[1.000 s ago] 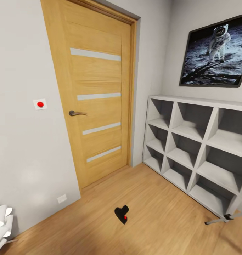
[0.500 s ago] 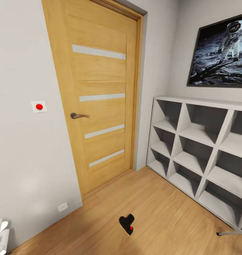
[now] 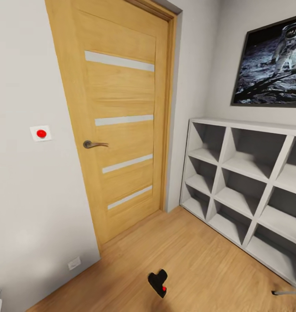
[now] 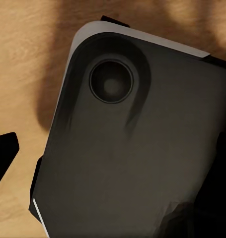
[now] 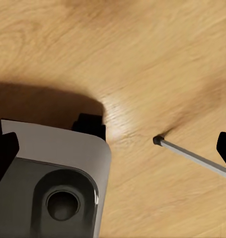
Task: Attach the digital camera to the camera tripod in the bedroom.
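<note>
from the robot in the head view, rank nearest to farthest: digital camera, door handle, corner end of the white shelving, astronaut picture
1. digital camera, on the floor, low centre.
2. door handle, on the oak door, left.
3. white shelving, its end by the room corner, right of the door.
The astronaut picture, above the shelving, is too close to call against it.

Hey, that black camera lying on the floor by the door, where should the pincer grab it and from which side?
Across the camera body, coming from above: it lies low on the bare floor with its sides free. Its exact pose is too small to tell.
</note>
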